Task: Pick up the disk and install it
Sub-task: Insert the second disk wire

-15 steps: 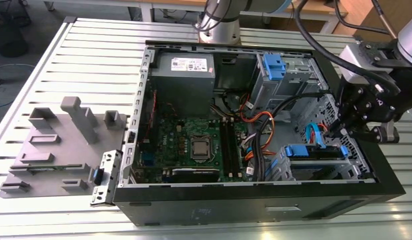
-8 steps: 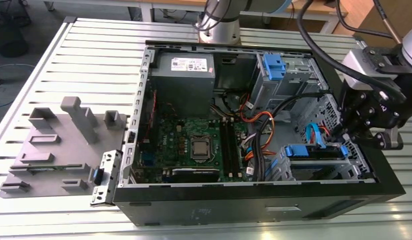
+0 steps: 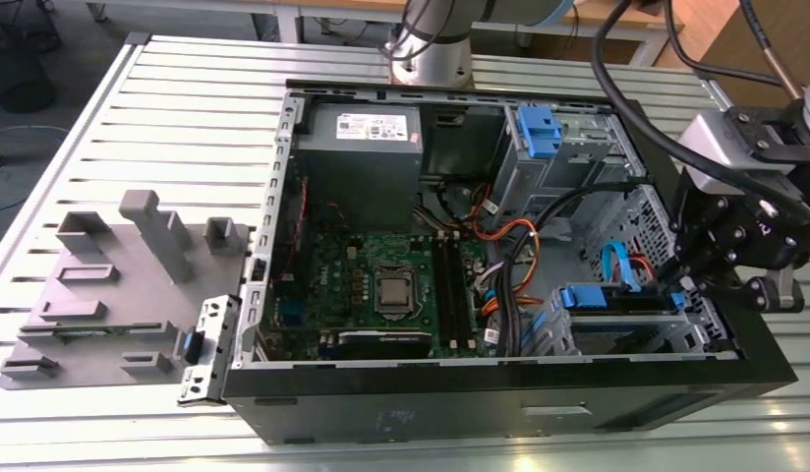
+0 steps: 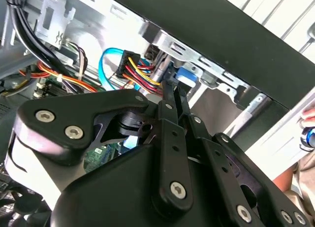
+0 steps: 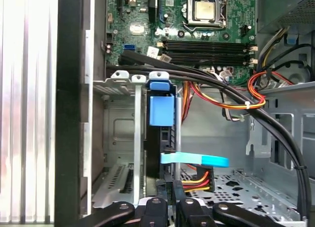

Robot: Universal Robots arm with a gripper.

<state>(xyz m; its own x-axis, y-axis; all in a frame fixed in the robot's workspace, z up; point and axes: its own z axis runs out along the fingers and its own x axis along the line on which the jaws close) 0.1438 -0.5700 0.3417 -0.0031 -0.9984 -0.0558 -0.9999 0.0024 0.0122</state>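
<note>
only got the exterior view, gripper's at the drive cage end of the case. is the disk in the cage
observer: in the first wrist view the disk sits in a slot of the metal cage, its blue bracket end facing the camera.
operator: any cables near the gripper
observer: yes, in the second wrist view a blue cable and a plug with red and yellow wires lie right beside the gripper.

Slatted metal table [image 3: 156,118] bears open computer case [image 3: 510,403]; grey fixture [image 3: 117,285], seemingly plastic.
</note>
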